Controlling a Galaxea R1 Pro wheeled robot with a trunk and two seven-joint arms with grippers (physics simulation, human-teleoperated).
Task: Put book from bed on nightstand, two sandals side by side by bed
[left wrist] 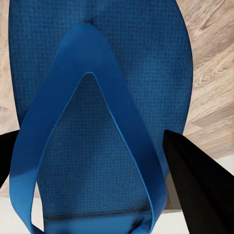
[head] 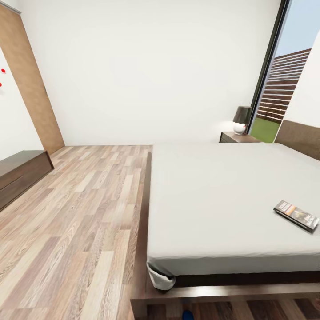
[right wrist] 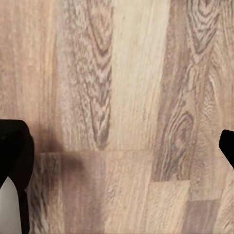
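book (head: 296,215): thin, dark, orange band, flat on grey bed (head: 213,195) | left gripper (left wrist: 105,180): jaws straddle blue sandal (left wrist: 102,92), grip unclear | right gripper (right wrist: 122,165): spread wide above floor (right wrist: 126,73)

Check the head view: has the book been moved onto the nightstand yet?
No, the book lies on the bed's mattress, far from the nightstand.

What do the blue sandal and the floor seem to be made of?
The sandal looks like matte foam or rubber: its sole shows a fine dotted texture, its straps are smooth. The floor looks like wood or wood-look laminate: staggered planks with printed-looking grain and a faint sheen.
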